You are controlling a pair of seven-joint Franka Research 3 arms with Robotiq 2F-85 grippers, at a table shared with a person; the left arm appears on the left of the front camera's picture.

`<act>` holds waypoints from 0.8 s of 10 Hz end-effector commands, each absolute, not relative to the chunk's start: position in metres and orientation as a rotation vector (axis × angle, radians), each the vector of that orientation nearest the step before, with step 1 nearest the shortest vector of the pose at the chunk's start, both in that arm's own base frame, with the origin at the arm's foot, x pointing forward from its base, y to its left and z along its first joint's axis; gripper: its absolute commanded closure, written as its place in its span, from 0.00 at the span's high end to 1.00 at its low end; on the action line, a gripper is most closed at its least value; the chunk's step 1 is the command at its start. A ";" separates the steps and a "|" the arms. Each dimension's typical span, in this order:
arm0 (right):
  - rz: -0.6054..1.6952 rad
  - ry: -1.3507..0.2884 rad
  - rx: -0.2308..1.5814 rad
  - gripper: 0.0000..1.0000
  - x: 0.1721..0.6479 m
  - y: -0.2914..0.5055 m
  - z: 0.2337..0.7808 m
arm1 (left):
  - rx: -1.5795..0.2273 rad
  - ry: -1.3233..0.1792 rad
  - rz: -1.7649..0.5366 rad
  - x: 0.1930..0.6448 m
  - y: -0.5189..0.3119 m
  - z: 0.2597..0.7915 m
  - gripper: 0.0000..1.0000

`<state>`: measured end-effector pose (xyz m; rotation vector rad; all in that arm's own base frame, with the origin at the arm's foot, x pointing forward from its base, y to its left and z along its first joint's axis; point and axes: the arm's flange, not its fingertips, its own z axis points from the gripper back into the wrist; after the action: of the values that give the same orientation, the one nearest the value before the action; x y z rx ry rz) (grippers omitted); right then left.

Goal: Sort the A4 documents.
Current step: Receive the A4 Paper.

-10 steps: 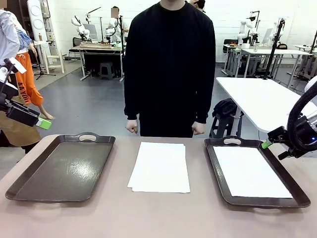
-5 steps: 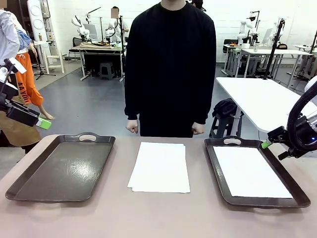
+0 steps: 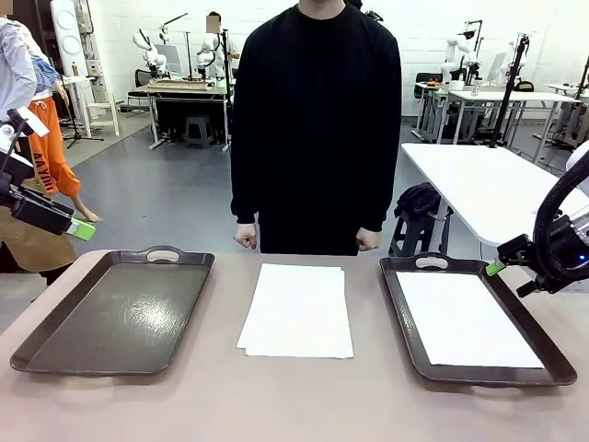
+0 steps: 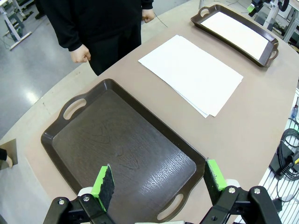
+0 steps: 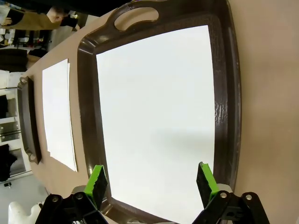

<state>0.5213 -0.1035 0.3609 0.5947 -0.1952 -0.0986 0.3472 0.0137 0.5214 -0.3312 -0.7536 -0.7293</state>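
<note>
While both arms sit out at the table's sides, the left gripper (image 4: 159,176) has its jaws spread wide with nothing between them. Just past its green pads (image 4: 103,181) lies the empty tray (image 4: 60,140), dark brown, bare inside, one cut-out handle nearest the jaws. Beyond that tray, off toward the right-hand finger's side, the stack of A4 sheets (image 4: 191,74) lies flat on the bare table (image 4: 243,135), edges slightly fanned and clear of both trays. Farther out is the second tray (image 4: 273,49) with a single A4 sheet (image 4: 236,32) inside it. The right gripper (image 5: 151,178) is also wide open and holds nothing. That single sheet (image 5: 154,116) spans the gap between its fingers and runs ahead of them, flat in the tray floor, with the tray's rim (image 5: 229,93) showing all round it. Past the left-hand finger's side comes the paper stack (image 5: 58,112), then the empty tray's (image 5: 25,116) edge farthest off. From the front, the left gripper (image 3: 78,230) hangs above and outside the empty tray (image 3: 55,322) and the right gripper (image 3: 497,267) is by the far corner of the second tray (image 3: 396,304) — neither touches paper. The stack (image 3: 296,308) sits between the trays, and behind it stands a person in black (image 3: 316,120), fists (image 3: 245,235) closed at the far table edge.
</note>
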 end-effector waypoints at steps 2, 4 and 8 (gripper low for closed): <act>-0.097 -0.198 0.592 1.00 0.521 -0.104 0.361 | -0.333 -0.766 -0.743 0.348 0.016 0.520 1.00; -0.099 -0.195 0.595 0.99 0.521 -0.103 0.361 | -0.333 -0.766 -0.743 0.348 0.016 0.520 1.00; 0.456 -0.505 0.460 1.00 0.421 -0.085 0.455 | -0.333 -0.766 -0.743 0.348 0.016 0.520 1.00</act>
<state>0.4499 -0.0842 0.4588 0.4124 -0.4267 0.3736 0.3473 0.0137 0.5214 -0.3312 -0.7535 -0.7293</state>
